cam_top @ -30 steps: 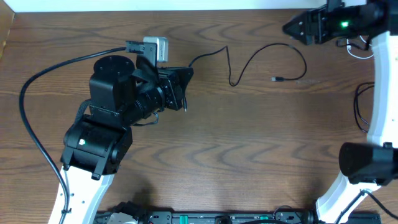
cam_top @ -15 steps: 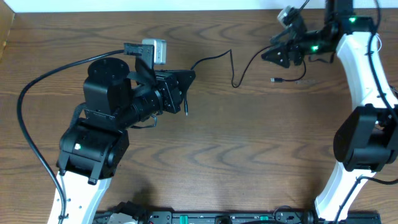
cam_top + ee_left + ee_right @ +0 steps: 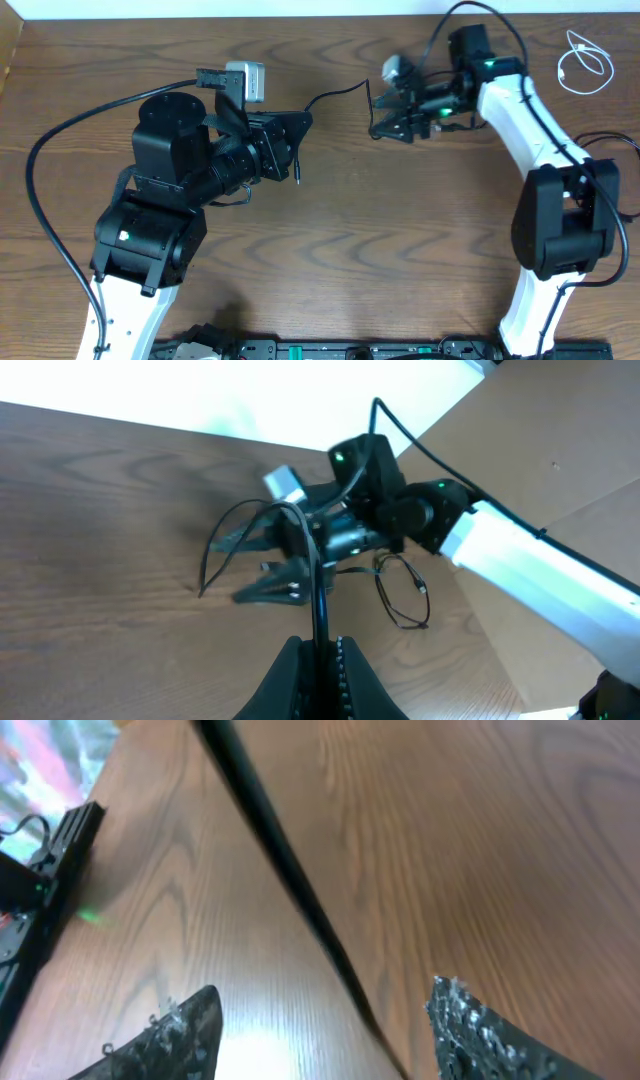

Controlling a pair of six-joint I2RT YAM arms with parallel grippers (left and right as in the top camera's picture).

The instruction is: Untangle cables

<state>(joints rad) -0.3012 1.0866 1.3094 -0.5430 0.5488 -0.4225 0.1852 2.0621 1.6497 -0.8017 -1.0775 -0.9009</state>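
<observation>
While the wooden table fills the whole scene, the action is found in its upper middle, where the two arms are brought close together. The left gripper is seen pressed shut around the black cable, which rises straight out from between its fingers in the left wrist view. The right gripper is spread wide, and the same cord is caught running diagonally through the gap; as far as can be made out, it is touched by neither finger. From the left gripper the cable is traced across the table to a sharp bend right at the right gripper. A further loop of thin black cord is spotted on the wood beneath the right arm, and whether it belongs to the same cable cannot be told. The short white cable is seen coiled at the far right corner, well apart from all this. A small plug is picked out at the loop's end.

Handling is judged easy on weight and awkward on shape. The cord is thin, light and limp, so sagging, swinging and curling back are to be expected. Little force should be needed, yet a smooth jacket could slip through a loose pinch. A hold on the straight run just beside the bend is thought best, with the plug avoided as small and easily strained.
</observation>
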